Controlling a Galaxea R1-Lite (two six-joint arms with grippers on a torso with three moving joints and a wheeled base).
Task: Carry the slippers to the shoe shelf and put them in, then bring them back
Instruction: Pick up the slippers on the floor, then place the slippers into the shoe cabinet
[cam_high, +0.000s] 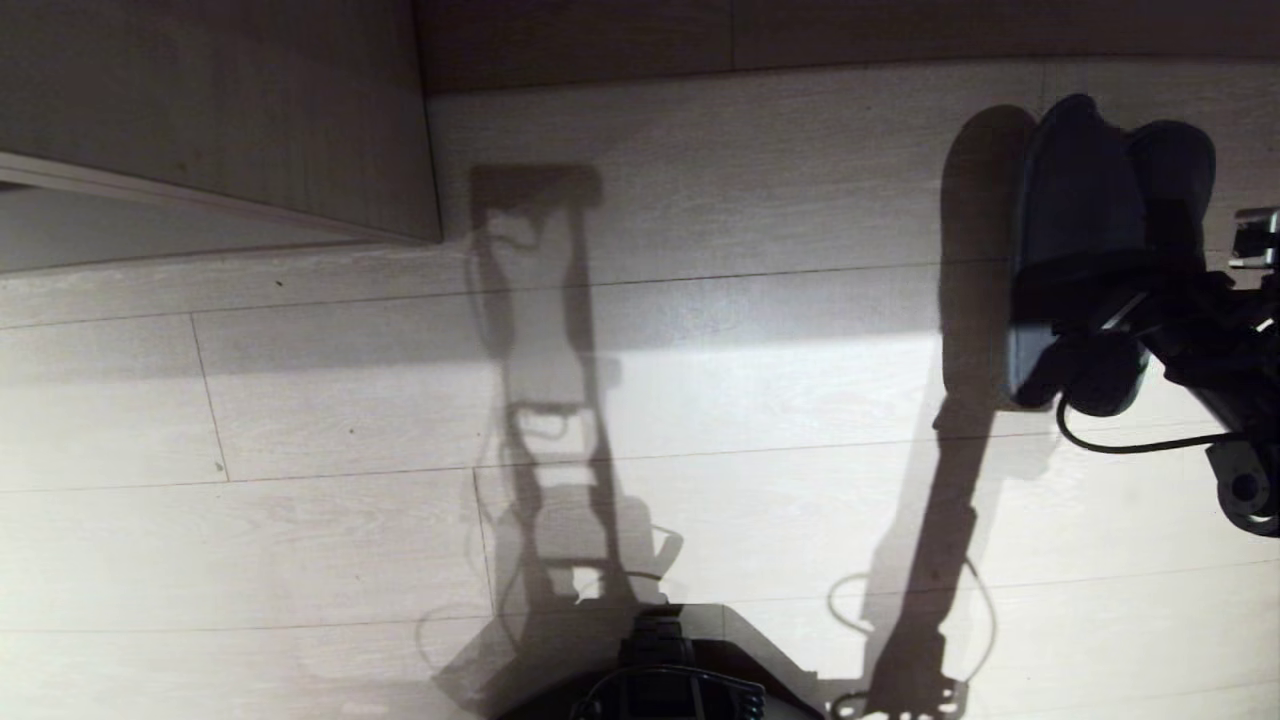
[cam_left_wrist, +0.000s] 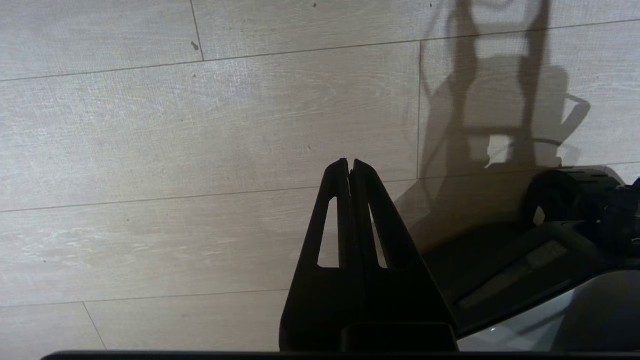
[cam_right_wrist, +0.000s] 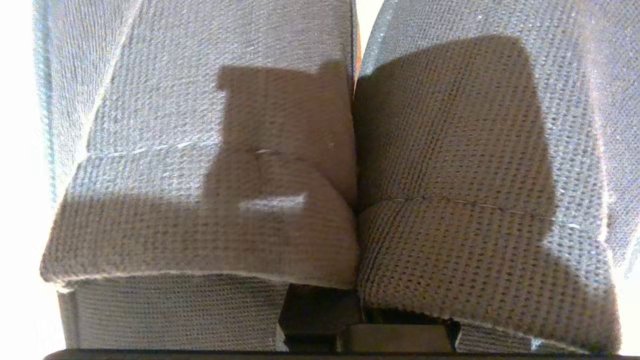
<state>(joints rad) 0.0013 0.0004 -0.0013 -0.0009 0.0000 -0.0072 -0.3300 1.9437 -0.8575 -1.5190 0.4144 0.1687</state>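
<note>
While the head view takes in the wide floor (cam_high: 300, 400) of pale wood planks, it shows the slippers (cam_high: 1085, 230) only as a dark bundle at its right edge, hanging off the right arm above the boards and throwing a long shadow (cam_high: 960, 330) to their left. Two slippers can be counted there, pressed side by side. Nothing of the right pincer's fingers is visible in that view; the right wrist view supplies it, filled almost wholly by the two knitted grey uppers (cam_right_wrist: 280, 175) squeezed together, with the right pincer (cam_right_wrist: 350, 320) closed tight on their inner edges where they meet. A grey-beige laminate unit (cam_high: 210, 120) stands at the head view's upper left, well apart from the slippers; its cubby cannot be made out. Only the left wrist view shows the left pincer (cam_left_wrist: 350, 165), its two fingers together and holding nothing, hanging over the floor beside the robot's dark base (cam_left_wrist: 550, 240).
</note>
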